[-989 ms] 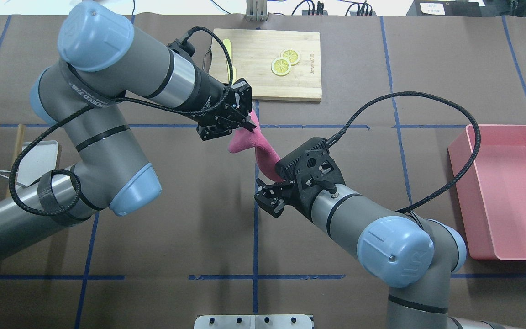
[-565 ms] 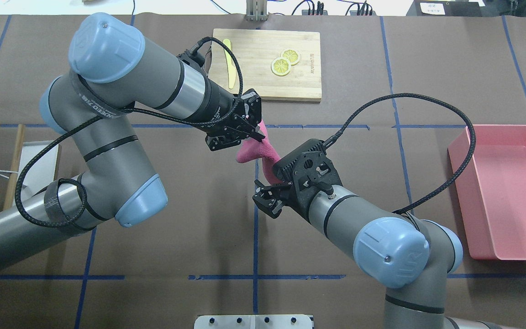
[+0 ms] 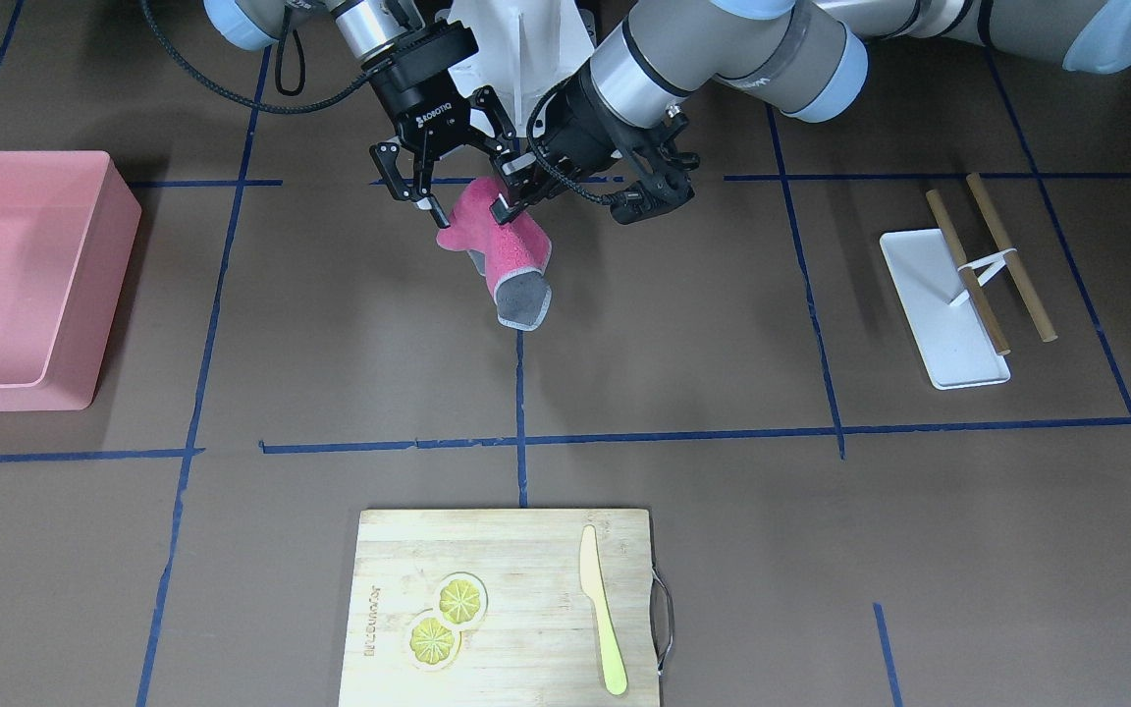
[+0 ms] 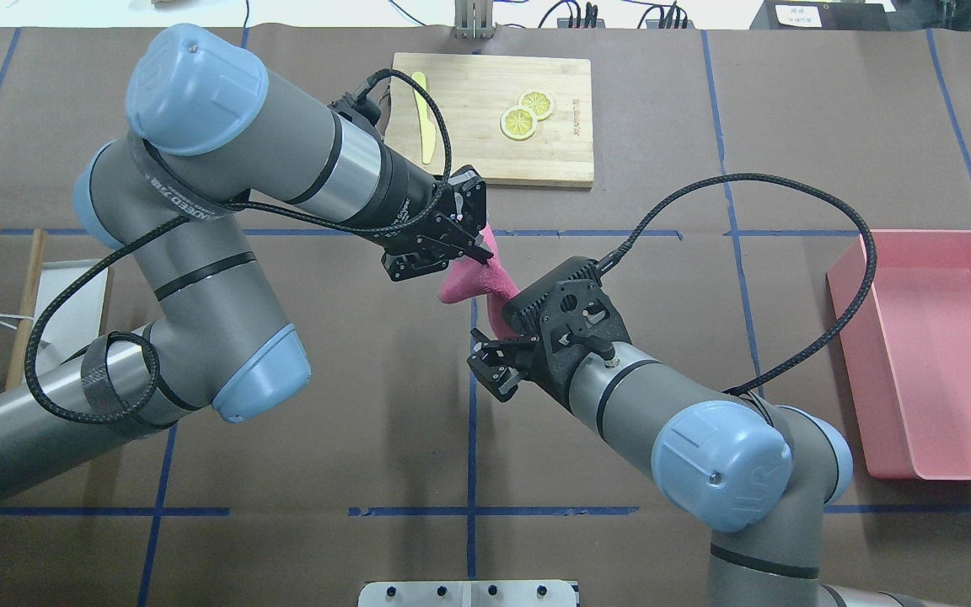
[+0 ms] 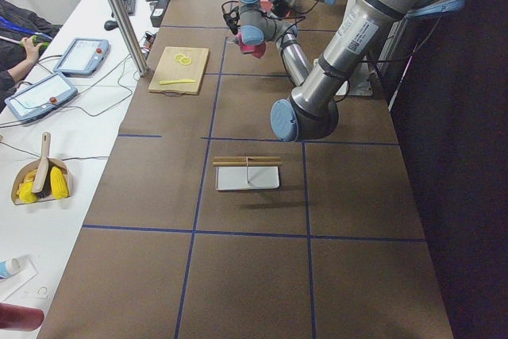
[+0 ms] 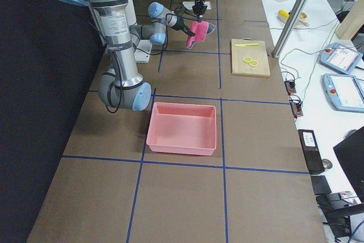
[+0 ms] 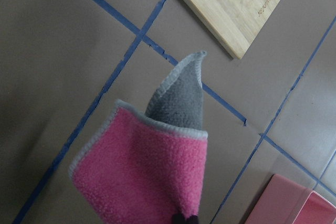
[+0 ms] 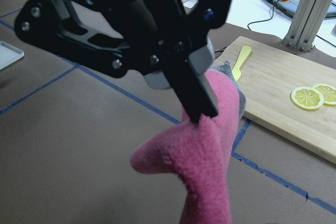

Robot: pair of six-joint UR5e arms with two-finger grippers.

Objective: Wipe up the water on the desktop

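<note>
A pink cloth [image 4: 462,284] with a grey back hangs above the brown desktop [image 4: 325,438] near its centre. My left gripper [image 4: 477,257] is shut on the cloth's upper edge; in the left wrist view the cloth [image 7: 142,171] fills the lower frame. In the front view the left gripper [image 3: 502,208] pinches the cloth [image 3: 511,260], and my right gripper [image 3: 467,191] stands open beside it, fingers spread around the cloth's top. In the right wrist view the cloth [image 8: 205,166] droops from the left gripper [image 8: 202,114]. No water shows on the desktop.
A bamboo cutting board [image 4: 553,152] with lemon slices and a yellow knife lies at the far middle. A pink tub [image 4: 924,354] sits at the right edge. A white tray [image 3: 939,295] with two wooden sticks lies on the robot's left side.
My left arm has moved right and a little toward the right gripper, carrying the cloth with it. The right arm has shifted only slightly.
</note>
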